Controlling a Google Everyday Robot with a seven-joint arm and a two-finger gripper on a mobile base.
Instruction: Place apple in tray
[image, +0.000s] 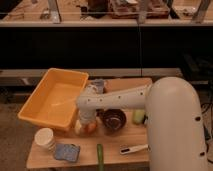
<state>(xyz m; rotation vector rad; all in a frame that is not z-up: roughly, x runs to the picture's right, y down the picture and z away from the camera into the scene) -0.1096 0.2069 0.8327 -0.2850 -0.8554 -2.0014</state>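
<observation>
The apple (90, 128) is a small pale yellow-orange fruit on the wooden table, just right of the tray's near corner. The tray (37, 107) is a large deep yellow-orange bin at the left of the table, with nothing showing inside. My white arm reaches in from the right, and the gripper (86, 122) hangs straight down over the apple and covers its top. The apple rests at table level, left of the dark bowl (113, 120).
A greenish-yellow oblong object (138, 116) lies right of the bowl. A long green vegetable (100, 156), a white utensil (133, 149), a blue sponge (67, 152) and a white cup (45, 139) sit along the front. My arm's bulky white body fills the right side.
</observation>
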